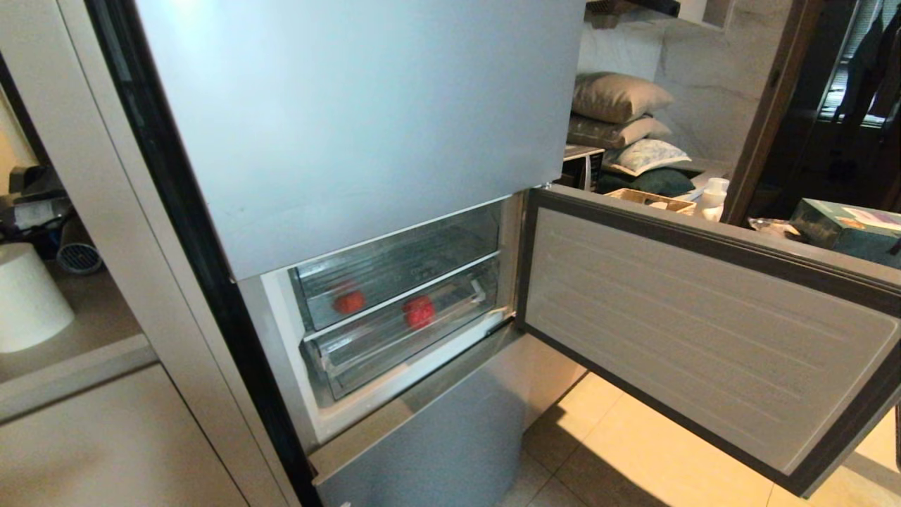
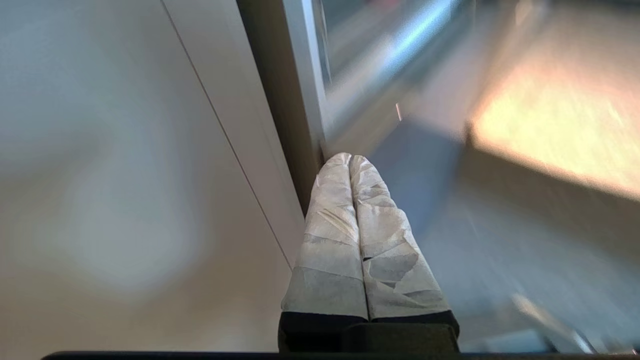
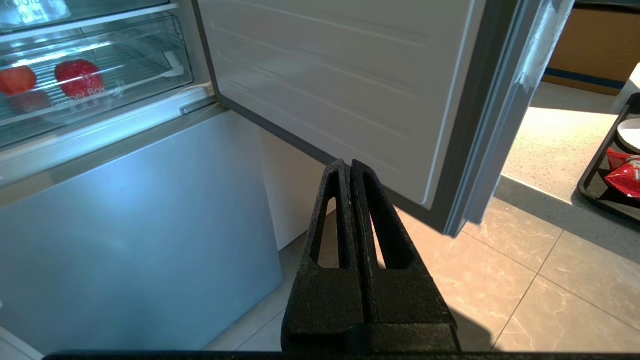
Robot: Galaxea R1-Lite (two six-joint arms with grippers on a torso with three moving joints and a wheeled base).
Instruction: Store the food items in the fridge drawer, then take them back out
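Two small red fruits [image 1: 419, 311] [image 1: 348, 301] show through the clear fronts inside the open middle compartment of the fridge. The fridge drawer [image 1: 373, 359] is the lower clear bin and it sits pushed in. The right wrist view also shows both fruits [image 3: 77, 77] [image 3: 17, 80] behind clear plastic. Neither gripper appears in the head view. My left gripper [image 2: 348, 159], with white-wrapped fingers, is shut and empty beside the dark edge of the fridge. My right gripper [image 3: 346, 164], black, is shut and empty, low in front of the fridge's bottom panel, under the open door.
The compartment door [image 1: 704, 331] stands swung wide open to the right over the tiled floor [image 1: 633, 458]. The silver-blue upper panel [image 1: 352, 120] and lower panel [image 1: 436, 436] are closed. A white cylinder [image 1: 28, 296] stands on the counter at the left. A dark tray [image 3: 600, 185] with red packets lies at the right.
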